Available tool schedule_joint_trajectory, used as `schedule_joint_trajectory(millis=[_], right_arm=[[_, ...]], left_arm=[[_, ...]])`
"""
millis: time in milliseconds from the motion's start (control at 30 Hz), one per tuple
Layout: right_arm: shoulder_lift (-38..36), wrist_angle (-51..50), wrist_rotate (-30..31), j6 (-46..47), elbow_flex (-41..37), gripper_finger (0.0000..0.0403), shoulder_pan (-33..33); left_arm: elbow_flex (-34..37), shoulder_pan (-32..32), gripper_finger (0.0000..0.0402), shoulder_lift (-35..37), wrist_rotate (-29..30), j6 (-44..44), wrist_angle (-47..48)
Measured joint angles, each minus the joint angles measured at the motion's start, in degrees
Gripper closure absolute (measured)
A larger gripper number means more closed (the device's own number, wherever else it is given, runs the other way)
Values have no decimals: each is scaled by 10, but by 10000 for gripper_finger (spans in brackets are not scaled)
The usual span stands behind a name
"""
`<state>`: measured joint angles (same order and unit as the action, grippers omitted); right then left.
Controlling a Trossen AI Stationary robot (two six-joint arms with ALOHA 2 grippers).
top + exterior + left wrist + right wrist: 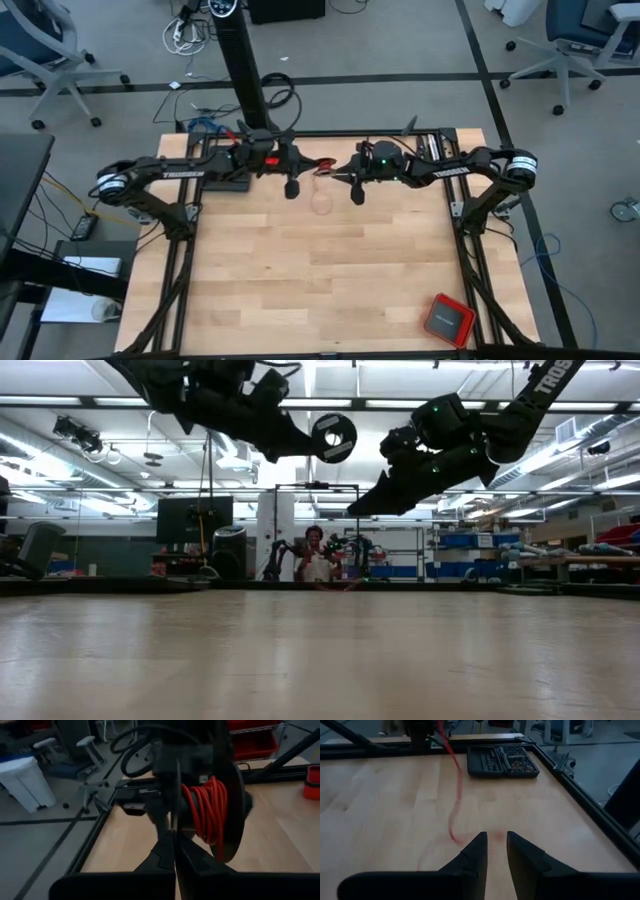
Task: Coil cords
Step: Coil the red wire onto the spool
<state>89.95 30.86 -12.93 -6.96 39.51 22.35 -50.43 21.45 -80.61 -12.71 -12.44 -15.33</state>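
A black spool point(235, 810) with the red cord point(207, 812) wound on it hangs above the table's far middle, at the tip of my left gripper point(174, 845); it shows as a dark disc point(333, 437) in the low view. A loose length of the cord point(454, 795) runs down from the spool, and its lower end lies in a thin loop point(322, 200) on the wood. My right gripper point(496, 845) hovers open just right of the spool, above the cord's lower end, with nothing plainly between its fingers. My left gripper is shut on the spool's thin near flange point(176, 795), which stands edge-on between its two fingers. The fingers come nearly level from the table's left. The spool is lifted clear of the table, and the loose cord trails down from it.
A black tool case point(502, 760) lies at the far left under my left arm. A red square box point(448, 318) sits at the near right corner. The black frame rail point(580, 800) runs along the table's edges. A person point(318, 555) sits far behind.
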Motion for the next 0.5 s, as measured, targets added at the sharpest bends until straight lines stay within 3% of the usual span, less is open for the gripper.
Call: schedule_joint_trajectory(millis=[333, 400, 500], right_arm=[[0, -1, -51, 3, -14, 338, 1], [0, -1, -92, 4, -14, 342, 8], [0, -14, -222, 5, -14, 347, 22]], left_arm=[[0, 12, 400, -64, -52, 5, -39], [0, 11, 400, -78, -79, 5, -59], [0, 11, 400, -92, -137, 7, -83]])
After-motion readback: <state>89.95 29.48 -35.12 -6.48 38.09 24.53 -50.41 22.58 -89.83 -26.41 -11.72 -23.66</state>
